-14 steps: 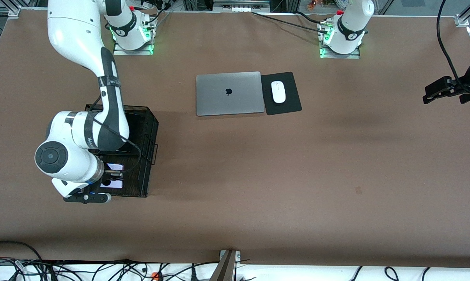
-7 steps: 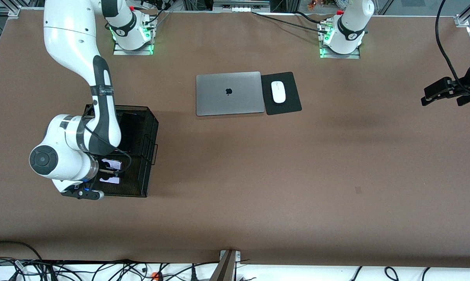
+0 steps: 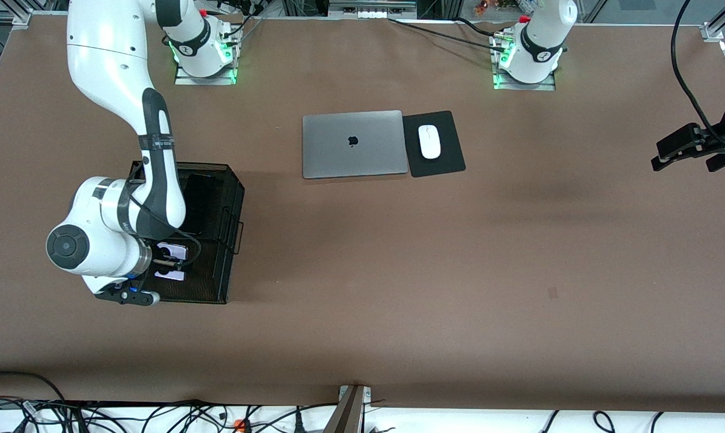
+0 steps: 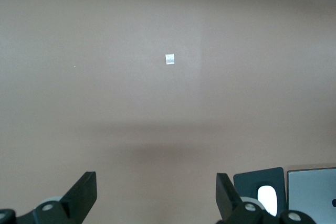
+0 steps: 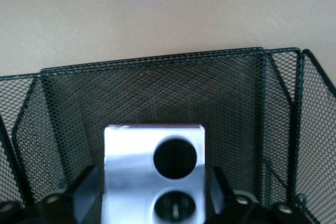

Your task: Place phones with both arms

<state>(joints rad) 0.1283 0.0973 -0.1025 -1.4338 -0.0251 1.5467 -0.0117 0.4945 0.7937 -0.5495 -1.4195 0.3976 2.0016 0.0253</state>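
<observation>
I see my right tool (image 5: 152,192) down in the black mesh basket (image 3: 227,198), fingers spread either side of the lavender-white flip phone (image 5: 153,174) lying there. My left tool (image 4: 156,195) waits spread wide, holding nothing, over bare desk (image 3: 434,264).

- We read no words or numbers anywhere.
- We see one sign: a dark apple logo in the middle of the grey laptop (image 3: 354,144) lid, upper centre of the front view.
</observation>
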